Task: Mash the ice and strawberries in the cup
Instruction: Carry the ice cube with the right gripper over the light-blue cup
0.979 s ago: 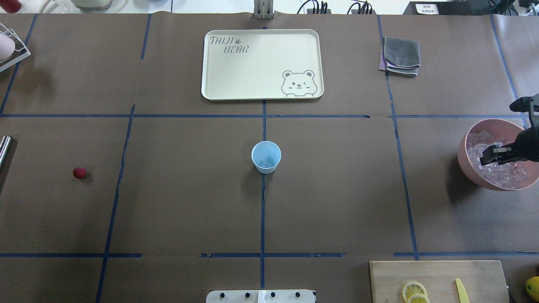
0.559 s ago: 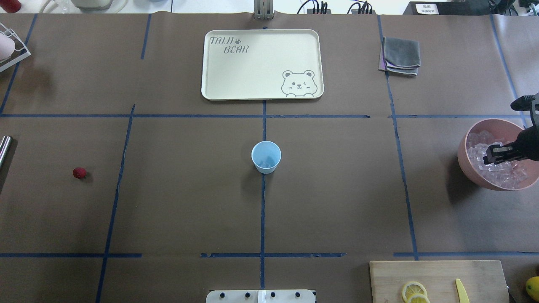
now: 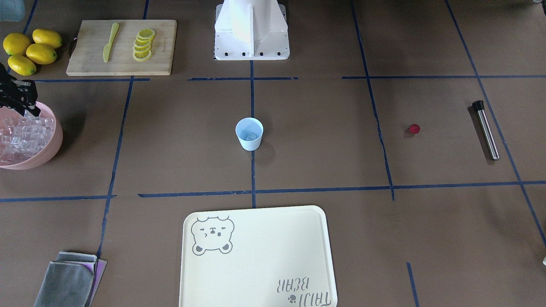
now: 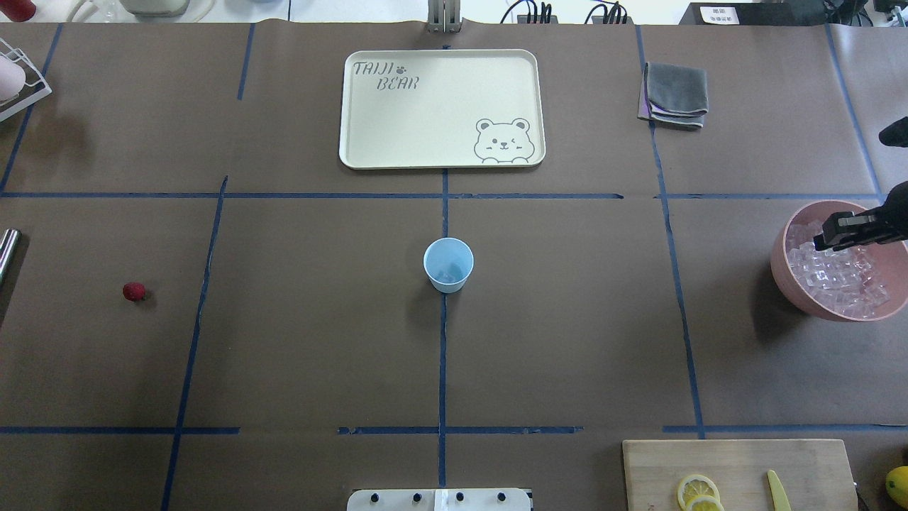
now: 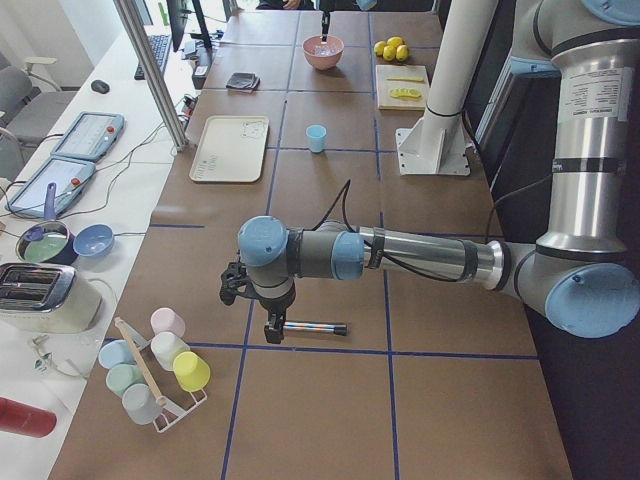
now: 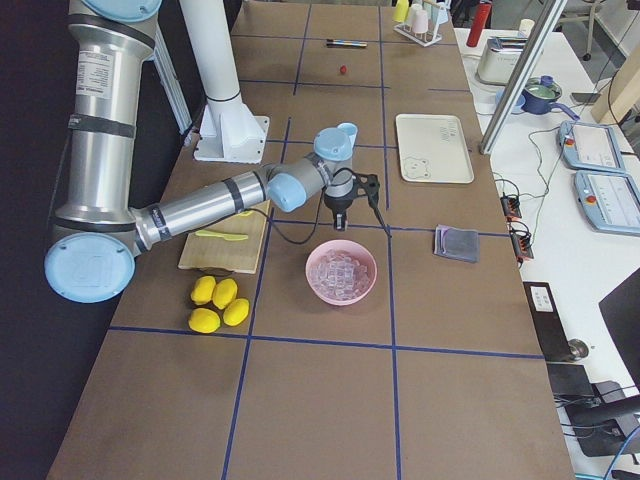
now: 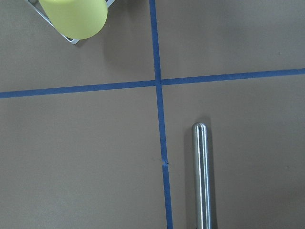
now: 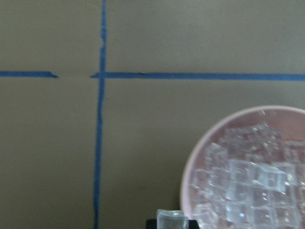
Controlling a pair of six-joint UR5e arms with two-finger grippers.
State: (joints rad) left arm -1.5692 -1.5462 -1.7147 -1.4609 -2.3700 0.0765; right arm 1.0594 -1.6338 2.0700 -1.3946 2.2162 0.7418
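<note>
The pale-blue cup (image 4: 448,264) stands upright at the table's middle, and one ice cube (image 3: 251,136) lies inside it. The dark-red strawberry (image 4: 133,291) sits alone on the table far to the left. My right gripper (image 4: 840,234) hangs over the pink bowl (image 4: 786,289) of ice (image 4: 844,280), shut on one clear ice cube (image 8: 172,220). My left gripper (image 5: 272,326) hovers over a steel muddler (image 7: 202,176) at the table's left end; it is open.
A cream bear tray (image 4: 397,128) lies beyond the cup and a folded grey cloth (image 4: 675,94) at the far right. A cutting board (image 4: 738,461) with lemon slices and a yellow knife is near right, whole lemons (image 3: 30,51) beside it. A rack of cups (image 5: 150,370) stands far left.
My right gripper closed in the ice and rose out of the bowl with a cube. The cup and strawberry have not moved.
</note>
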